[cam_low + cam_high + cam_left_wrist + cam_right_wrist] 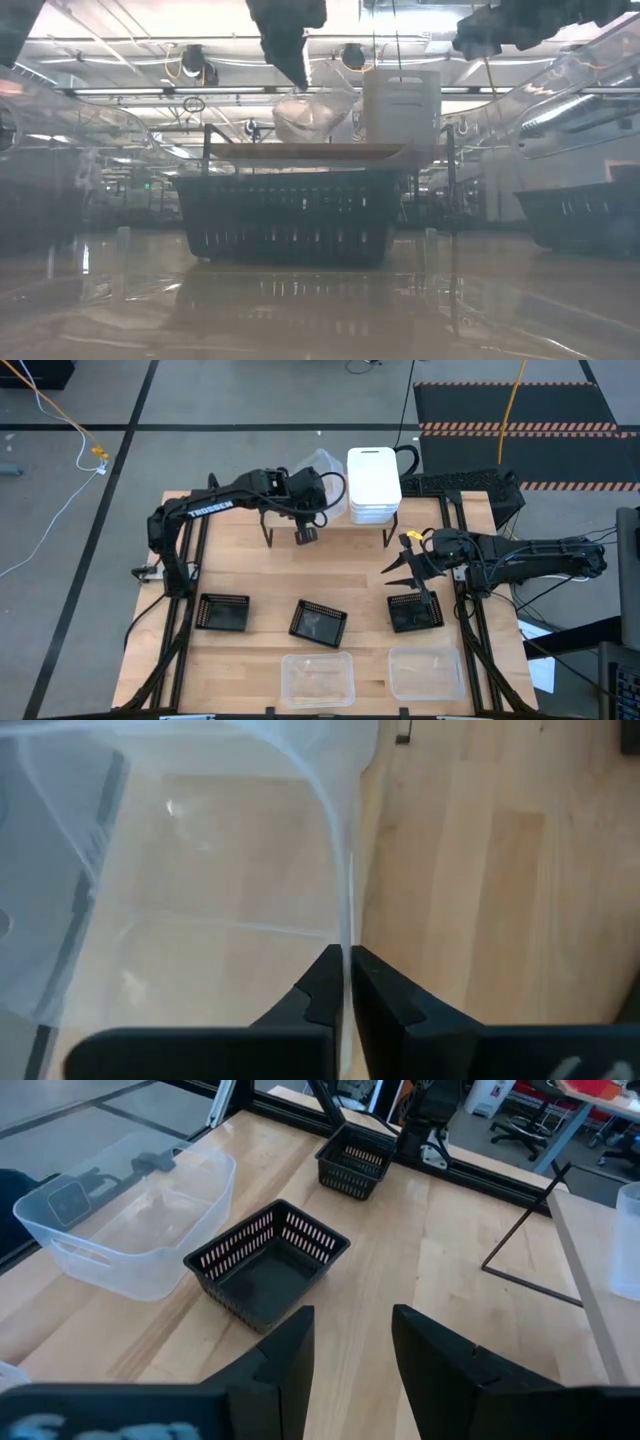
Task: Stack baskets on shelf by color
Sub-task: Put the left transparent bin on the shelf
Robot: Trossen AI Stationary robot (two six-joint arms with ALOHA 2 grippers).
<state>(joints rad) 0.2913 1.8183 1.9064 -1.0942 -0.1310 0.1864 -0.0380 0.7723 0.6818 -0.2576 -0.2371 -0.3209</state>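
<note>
A: Baskets, count and look. On the shelf point(330, 520) at the far side of the bench point(260, 575) sits a white stack point(373, 484), opaque, with rounded corners; several rims show at its near edge, though I cannot count them for certain.

B: Shelf itself?

A: Light-wood plank on thin black legs, seen edge-on in the low view, with the white stack upright on its right part.

B: Left arm?

A: The left gripper point(305, 495) is over the shelf just left of the white stack, jaws closed on the thin wall of a clear basket point(318, 472). The left wrist view shows the translucent wall pinched between the fingers point(395, 1005). In the low view that basket hangs tilted above the plank.

B: Right arm?

A: The right gripper point(410, 565) is over the bench's right side, just above the right black basket point(415, 610), jaws apart and holding nothing.

B: Remaining baskets?

A: Three black mesh ones in a row across the middle of the bench: left black basket point(223, 612), centre black basket point(318, 623), which is turned askew, and the right one. Slotted sides, open tops. Two clear ones on the near edge: near-centre clear basket point(317, 678) and near-right clear basket point(425, 672), both upright, translucent, well apart from the shelf.
</note>
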